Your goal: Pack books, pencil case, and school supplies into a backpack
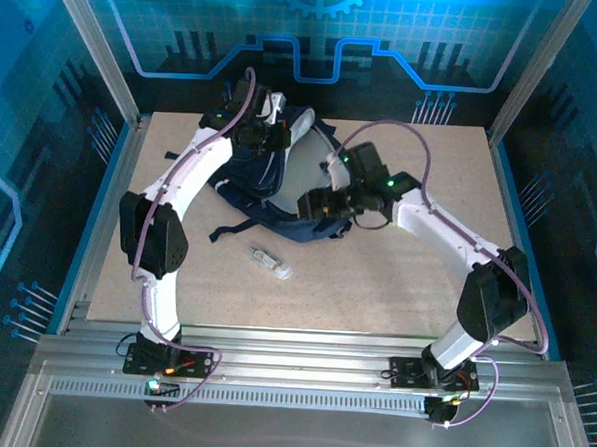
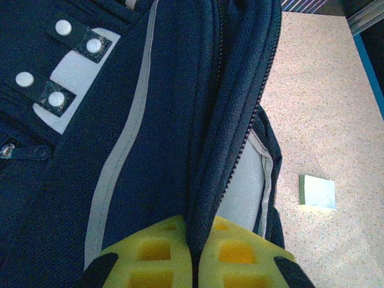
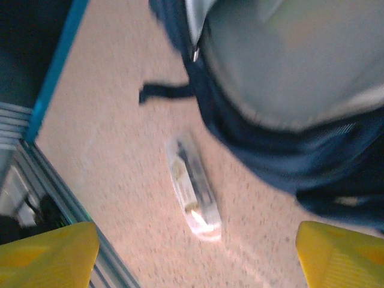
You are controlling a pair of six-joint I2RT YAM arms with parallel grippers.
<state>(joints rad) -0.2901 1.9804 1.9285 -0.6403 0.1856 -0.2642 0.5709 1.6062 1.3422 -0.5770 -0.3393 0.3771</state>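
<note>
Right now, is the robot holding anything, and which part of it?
The left pincer pinches the backpack by the zippered edge of its opening. The right pincer is open, holding nothing.

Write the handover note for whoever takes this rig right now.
Left gripper: shut on the backpack opening's rim.
Right gripper: open, empty, above the front edge of the backpack's opening.
Pencil case and pale-blue pad lie on the table, outside the backpack.
Done: the backpack's opening is gripped.
Left: pack the pencil case and pad.
</note>
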